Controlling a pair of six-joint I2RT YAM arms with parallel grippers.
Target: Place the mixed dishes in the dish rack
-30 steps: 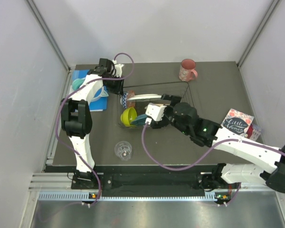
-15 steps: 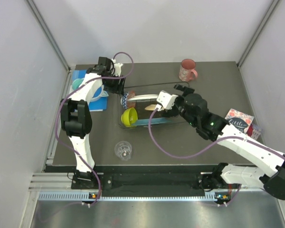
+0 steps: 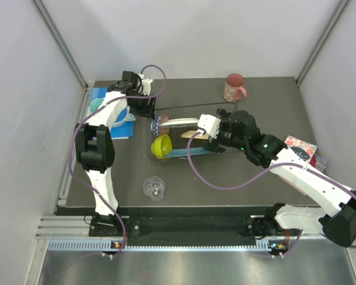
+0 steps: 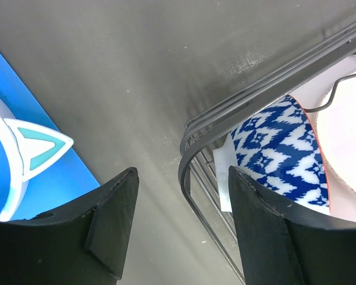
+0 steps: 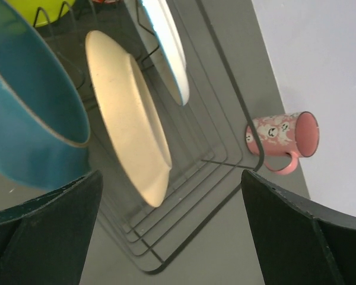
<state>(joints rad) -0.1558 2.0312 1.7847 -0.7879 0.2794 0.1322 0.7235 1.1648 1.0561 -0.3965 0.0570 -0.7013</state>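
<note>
At the dish rack (image 3: 190, 107), mid-load: both arms of the 2-arm rig hang over the black wire basket with nothing in hand. The left tool (image 4: 183, 178) stands released above the rack's far left corner, fingers apart and bare, just beside the blue-and-white patterned bowl (image 4: 279, 148). The right tool (image 5: 171, 178) is spread wide and empty over the rack's middle.

Inside the rack, 3 plates stand on edge in a row: the white plate (image 5: 166, 47), the cream plate (image 5: 127, 119) and the teal plate (image 5: 29, 113), with the lime-green bowl (image 3: 161, 145) tipped at the left end.

Outside it, more pieces wait on the bench (image 3: 225, 205). The pink mug (image 3: 234, 88) sits upright near the far edge, just beyond the rack's far right corner. It is likely stiff, glazed, slick and breakable, best pinched across the wall at the rim, clear of the handle. The small clear glass (image 3: 154, 187) stands alone near the front, well apart from the rack; it looks light, smooth and fragile, and wants a gentle hold across the rim.

The rack's right end looks open. The back wall is close behind the mug, and the rack's wire rim lies between it and the right arm.
</note>
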